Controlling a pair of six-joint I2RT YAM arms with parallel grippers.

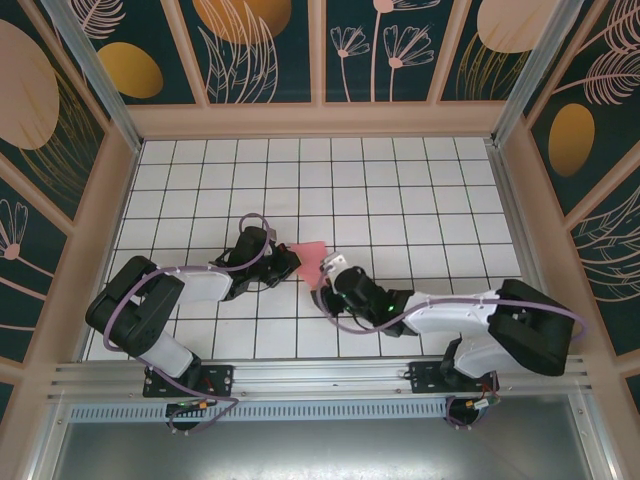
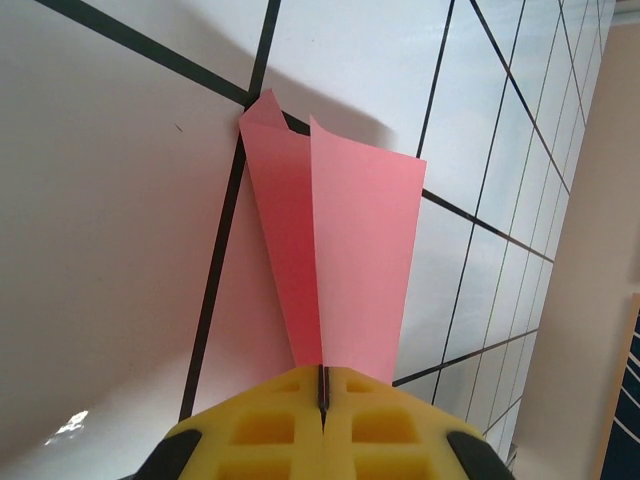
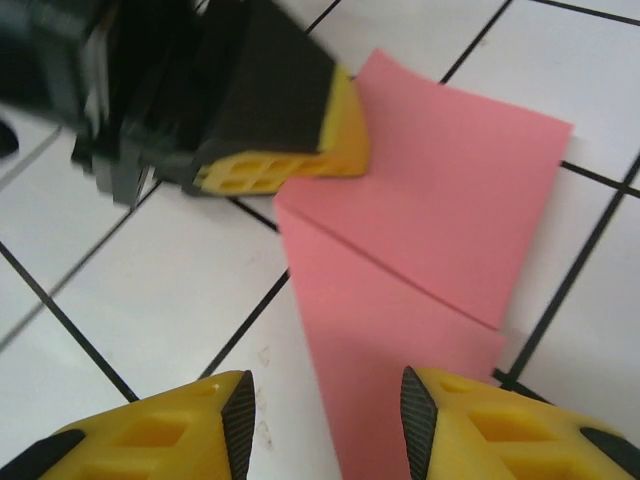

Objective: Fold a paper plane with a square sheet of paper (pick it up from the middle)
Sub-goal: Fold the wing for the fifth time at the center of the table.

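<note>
On the gridded bench (image 1: 420,180), the folded paper (image 1: 312,254) is seen at frame centre, clamped at its tip by the left end effector (image 1: 290,262). The right end effector (image 3: 325,420) is spread apart over the lower flap (image 3: 400,360); the crease (image 3: 390,270) should be pressed squarely.

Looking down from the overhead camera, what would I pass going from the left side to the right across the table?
First the black-and-white left robot arm → the folded salmon-pink sheet of paper → the black-and-white right robot arm.
</note>
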